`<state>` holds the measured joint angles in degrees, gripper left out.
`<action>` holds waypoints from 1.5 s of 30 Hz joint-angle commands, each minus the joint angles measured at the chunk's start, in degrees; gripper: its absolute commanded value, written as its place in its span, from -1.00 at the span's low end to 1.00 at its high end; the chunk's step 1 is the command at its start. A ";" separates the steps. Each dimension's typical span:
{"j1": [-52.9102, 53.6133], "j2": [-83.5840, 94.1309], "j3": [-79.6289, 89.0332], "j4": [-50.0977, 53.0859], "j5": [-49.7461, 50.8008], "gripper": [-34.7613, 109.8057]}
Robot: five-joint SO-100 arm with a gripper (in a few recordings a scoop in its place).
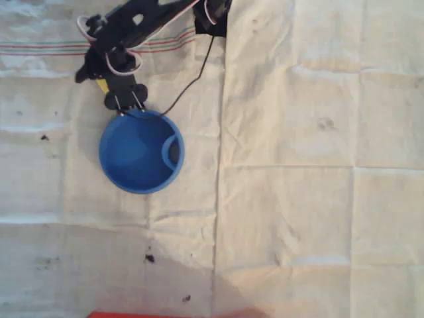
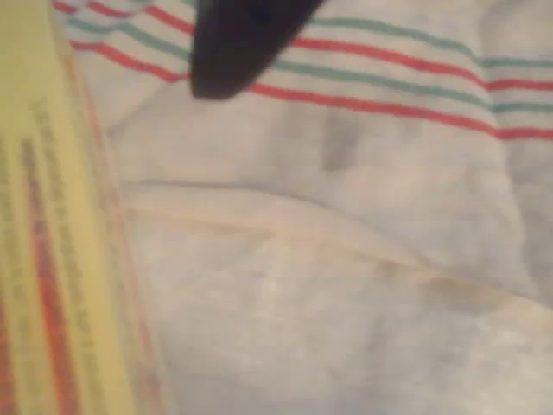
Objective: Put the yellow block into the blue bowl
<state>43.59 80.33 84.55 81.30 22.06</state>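
Observation:
In the overhead view the blue bowl (image 1: 140, 152) sits on the cloth at the left, with its curved inner pocket at the right rim. My black gripper (image 1: 97, 79) hovers just beyond the bowl's upper-left rim. A sliver of the yellow block (image 1: 101, 85) peeks out under it. The wrist view has the yellow block (image 2: 52, 259) very close and blurred along the left edge. One dark fingertip (image 2: 233, 52) shows at the top, over the striped cloth. The jaws are open.
A cream cloth (image 1: 298, 165) with folds covers the table; red and green stripes (image 1: 40, 48) run near its far left edge. A black cable (image 1: 192, 83) trails from the arm toward the bowl's rim. A red edge (image 1: 152, 315) lies at the bottom.

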 commanded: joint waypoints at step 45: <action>-4.31 -11.43 -2.11 -8.44 0.26 -0.17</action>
<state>39.11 67.15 84.55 73.65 22.06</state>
